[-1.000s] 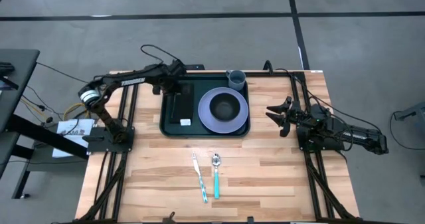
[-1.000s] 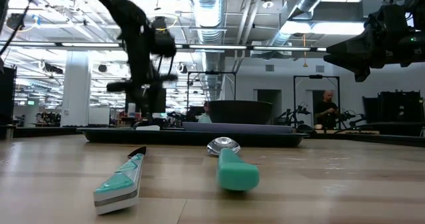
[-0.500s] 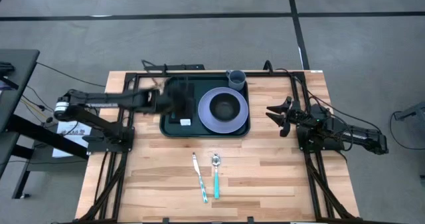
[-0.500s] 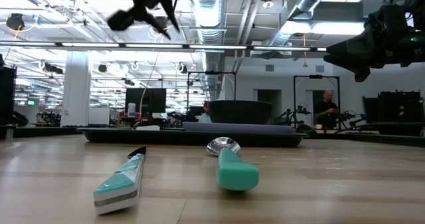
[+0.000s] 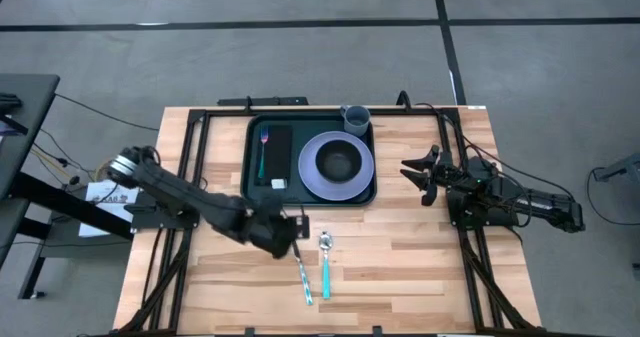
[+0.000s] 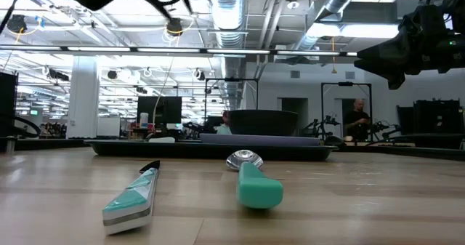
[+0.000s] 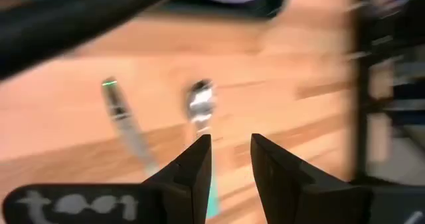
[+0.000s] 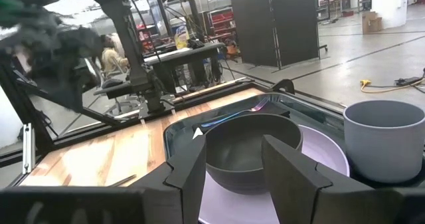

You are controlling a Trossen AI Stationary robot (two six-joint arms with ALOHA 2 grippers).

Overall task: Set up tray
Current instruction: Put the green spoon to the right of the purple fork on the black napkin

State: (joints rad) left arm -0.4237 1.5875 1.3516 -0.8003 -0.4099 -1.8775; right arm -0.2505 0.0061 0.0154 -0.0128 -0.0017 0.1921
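White label on black strip (image 5: 279, 184) in tray (image 5: 252, 193), text unreadable

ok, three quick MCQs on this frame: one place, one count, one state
1. Where is the bowl?
A. on the plate in the tray
B. on bare table
C. beside the spoon

2. How many utensils lie on the table outside the tray?
A. one
B. two
C. four

3. The left end effector is:
A. gripping the cup
B. open, empty, above the spoon
C. shut on the knife

Key: 1 A, bowl sits centred on plate; 2 B, knife and spoon; 3 B, nothing between its fingers.
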